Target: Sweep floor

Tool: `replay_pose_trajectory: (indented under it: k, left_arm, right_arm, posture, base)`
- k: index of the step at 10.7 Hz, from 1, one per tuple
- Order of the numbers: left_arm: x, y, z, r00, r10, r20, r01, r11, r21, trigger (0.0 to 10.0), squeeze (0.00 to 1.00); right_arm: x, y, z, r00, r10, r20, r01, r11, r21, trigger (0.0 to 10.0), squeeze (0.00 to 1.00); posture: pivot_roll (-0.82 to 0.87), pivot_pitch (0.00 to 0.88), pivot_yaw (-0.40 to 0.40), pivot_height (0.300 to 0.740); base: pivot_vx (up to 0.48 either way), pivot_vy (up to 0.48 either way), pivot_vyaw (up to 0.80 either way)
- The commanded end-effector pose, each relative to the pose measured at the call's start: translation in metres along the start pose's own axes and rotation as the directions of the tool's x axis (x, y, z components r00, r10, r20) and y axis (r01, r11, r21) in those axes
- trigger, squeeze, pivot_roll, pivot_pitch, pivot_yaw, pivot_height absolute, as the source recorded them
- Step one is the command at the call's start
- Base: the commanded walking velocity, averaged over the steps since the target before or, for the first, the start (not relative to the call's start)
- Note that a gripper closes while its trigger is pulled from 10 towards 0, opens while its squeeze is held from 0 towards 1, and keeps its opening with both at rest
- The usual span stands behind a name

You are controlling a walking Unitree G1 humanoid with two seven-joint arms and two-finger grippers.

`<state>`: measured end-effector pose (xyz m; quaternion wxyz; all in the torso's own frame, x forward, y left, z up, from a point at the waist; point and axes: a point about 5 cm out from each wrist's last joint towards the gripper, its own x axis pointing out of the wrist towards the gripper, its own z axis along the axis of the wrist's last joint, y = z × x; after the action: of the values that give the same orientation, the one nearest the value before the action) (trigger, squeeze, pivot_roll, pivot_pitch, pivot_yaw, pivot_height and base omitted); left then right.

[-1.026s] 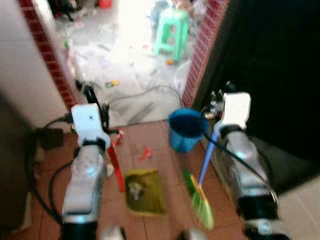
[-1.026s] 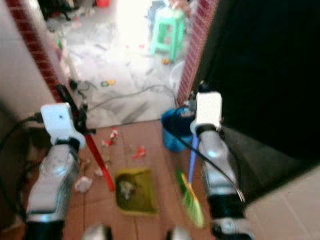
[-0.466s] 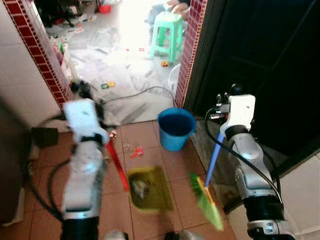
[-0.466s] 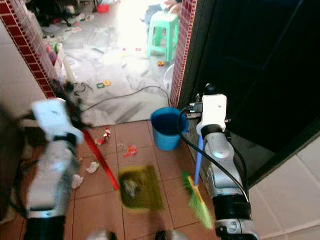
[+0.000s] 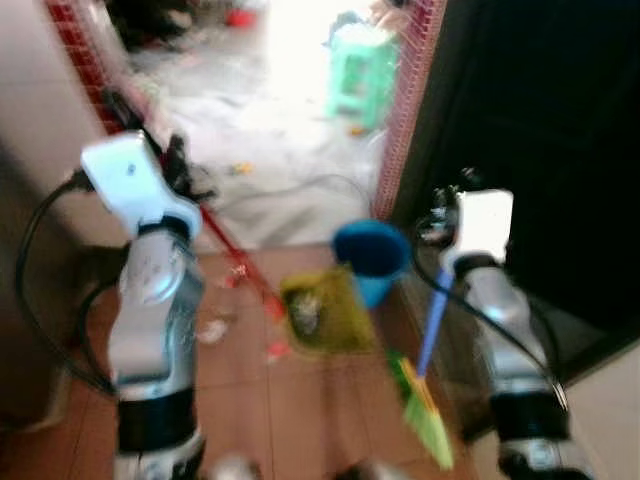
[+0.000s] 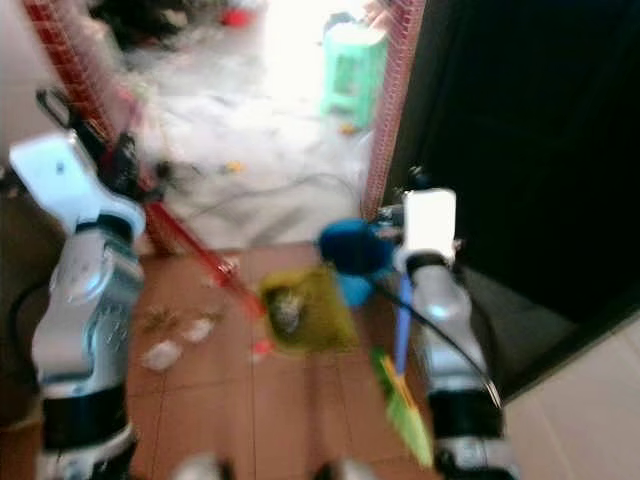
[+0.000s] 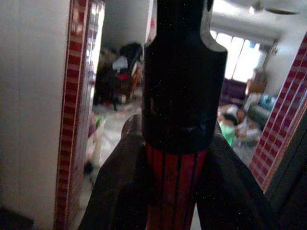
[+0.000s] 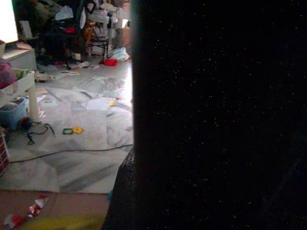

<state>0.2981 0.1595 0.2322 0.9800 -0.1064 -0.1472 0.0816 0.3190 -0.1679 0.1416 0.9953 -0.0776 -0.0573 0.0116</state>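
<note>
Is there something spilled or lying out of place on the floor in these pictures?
Yes. Scraps of litter lie scattered on the brown tiles between the left arm and the yellow dustpan, which already holds some rubbish. A dark cable and small bits are strewn across the pale floor beyond. The blue bucket stands upright, nothing spilled from it.

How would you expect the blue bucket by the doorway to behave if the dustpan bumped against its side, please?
The blue bucket looks like thin plastic, so it is probably light and would likely slide on the smooth tiles. It stands upright on a base narrower than its mouth, so a high knock from the yellow-green dustpan, which sits right beside it on the red handle, might tip it.
</note>
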Motion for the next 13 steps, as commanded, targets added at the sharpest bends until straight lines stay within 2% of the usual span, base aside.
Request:
replay_pose_trajectory:
  k: [1, 4, 13]
  left_arm:
    - [0.005, 0.003, 0.029, 0.993, 0.011, 0.12, -0.01, 1.0, -0.011, 10.0, 0.0]
    - [0.011, 0.008, 0.032, 0.991, 0.023, 0.13, -0.021, 1.0, -0.014, 10.0, 0.0]
    - [0.018, 0.002, 0.035, 0.989, 0.017, 0.145, -0.011, 0.999, -0.039, 10.0, 0.0]
  right_arm:
    - [0.004, 0.0, 0.012, 0.998, -0.001, 0.056, 0.002, 1.0, -0.012, 10.0, 0.0]
    - [0.004, 0.001, 0.012, 0.998, 0.003, 0.055, -0.002, 1.0, -0.015, 10.0, 0.0]
    - [0.003, 0.0, 0.006, 0.999, -0.006, 0.033, 0.006, 1.0, -0.02, 10.0, 0.0]
  posture:
    - [-0.04, 0.0, -0.03, 0.74]
    - [-0.04, 0.0, -0.03, 0.74]
    - [-0.05, 0.0, -0.027, 0.74]
  base:
    - [0.24, 0.0, 0.0]
    - [0.336, 0.0, 0.0]
    - [0.382, 0.0, 0.0]
